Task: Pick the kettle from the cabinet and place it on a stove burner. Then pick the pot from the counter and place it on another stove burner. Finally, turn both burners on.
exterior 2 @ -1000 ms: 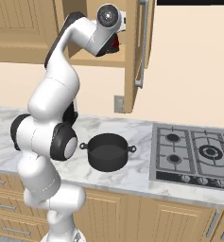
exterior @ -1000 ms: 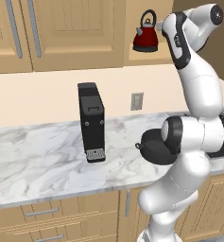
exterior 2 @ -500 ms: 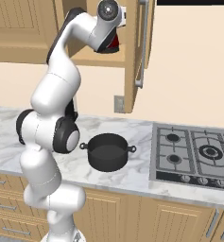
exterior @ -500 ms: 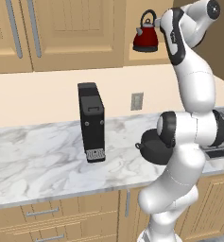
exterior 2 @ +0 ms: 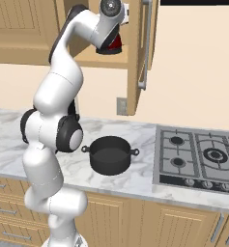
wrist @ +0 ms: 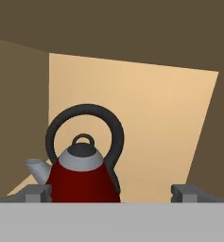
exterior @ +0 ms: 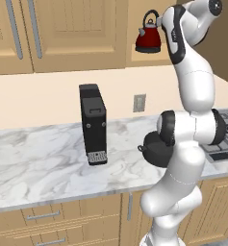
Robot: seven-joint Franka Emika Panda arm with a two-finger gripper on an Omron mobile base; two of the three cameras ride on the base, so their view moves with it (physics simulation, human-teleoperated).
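A simulated kitchen with light wooden fittings. At far left, closed wall cabinet doors with long silver bar handles hang above a white-and-grey marble counter. A tall black boxy appliance stands upright on the counter near the back wall, with a wall socket just to its right. Further right, a white robot arm rises from below the counter and reaches up into the open cabinet, whose door stands swung out. Inside, on the cabinet floor, sits a small dark-red kettle with a black arched handle, upright. The gripper faces the kettle with its two fingertips spread wide apart and nothing between them; the kettle sits toward the left fingertip, a little way in front. On the counter beside the arm rests a wide, low black pot with two loop handles. At far right lies a grey steel gas cooktop, its burners bare
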